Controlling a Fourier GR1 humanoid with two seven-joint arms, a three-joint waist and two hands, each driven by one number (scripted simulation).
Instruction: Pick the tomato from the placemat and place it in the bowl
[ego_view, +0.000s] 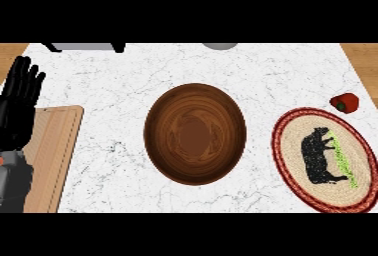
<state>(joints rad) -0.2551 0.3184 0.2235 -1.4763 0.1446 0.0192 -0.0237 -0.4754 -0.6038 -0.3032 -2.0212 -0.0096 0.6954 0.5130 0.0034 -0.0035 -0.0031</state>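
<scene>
Far left, the left hand is just resting at the edge with fingers straight up and spread, holding nothing, partly over a wooden cutting board. Middle of the marble counter sits the big wooden bowl. At right is the round woven placemat, and the tomato sits on the counter just off its top edge.
</scene>
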